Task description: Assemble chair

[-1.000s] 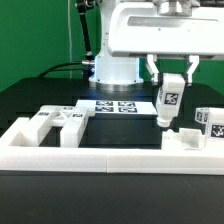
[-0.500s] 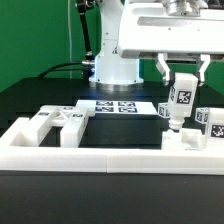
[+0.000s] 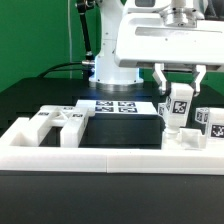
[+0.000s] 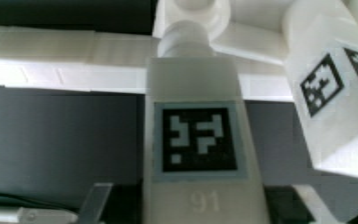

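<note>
My gripper (image 3: pixel 180 84) is at the exterior view's right, shut on a long white chair piece (image 3: pixel 179 105) that carries a black-and-white tag. It holds the piece upright, its lower end just above the white parts by the wall. In the wrist view the piece (image 4: pixel 197 110) runs straight out from between my fingers (image 4: pixel 98 186), with the gripper (image 4: pixel 197 192) closed on its near end. A second tagged white piece (image 3: pixel 208 120) stands just beside it, and it also shows in the wrist view (image 4: pixel 336 85).
A loose white chair back lies at the exterior view's left. The marker board (image 3: pixel 113 105) lies flat at the back by the arm's base. A white wall (image 3: pixel 110 156) runs along the front and turns up both sides.
My gripper has carried the held piece toward the exterior view's right, then lowered it slightly. The other parts have not moved.
</note>
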Tool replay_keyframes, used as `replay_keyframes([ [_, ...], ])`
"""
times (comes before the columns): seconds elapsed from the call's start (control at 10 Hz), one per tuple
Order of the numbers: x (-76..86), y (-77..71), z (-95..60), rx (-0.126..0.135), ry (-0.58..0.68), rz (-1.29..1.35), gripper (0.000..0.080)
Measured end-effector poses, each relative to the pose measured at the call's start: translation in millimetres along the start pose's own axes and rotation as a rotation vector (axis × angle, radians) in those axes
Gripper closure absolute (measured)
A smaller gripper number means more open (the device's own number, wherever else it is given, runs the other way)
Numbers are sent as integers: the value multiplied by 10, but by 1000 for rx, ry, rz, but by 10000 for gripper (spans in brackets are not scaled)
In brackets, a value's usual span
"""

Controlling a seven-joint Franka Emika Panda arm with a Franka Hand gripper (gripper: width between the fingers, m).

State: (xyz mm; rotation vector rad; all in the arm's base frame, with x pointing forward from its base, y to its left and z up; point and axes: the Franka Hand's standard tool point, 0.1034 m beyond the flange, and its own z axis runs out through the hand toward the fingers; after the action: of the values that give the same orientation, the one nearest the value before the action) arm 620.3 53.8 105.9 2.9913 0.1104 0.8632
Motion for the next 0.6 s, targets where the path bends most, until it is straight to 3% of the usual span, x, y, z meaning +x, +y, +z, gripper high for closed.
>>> replay_keyframes([
  [0.6, -106, -63, 103, 3, -20, -11, 507],
])
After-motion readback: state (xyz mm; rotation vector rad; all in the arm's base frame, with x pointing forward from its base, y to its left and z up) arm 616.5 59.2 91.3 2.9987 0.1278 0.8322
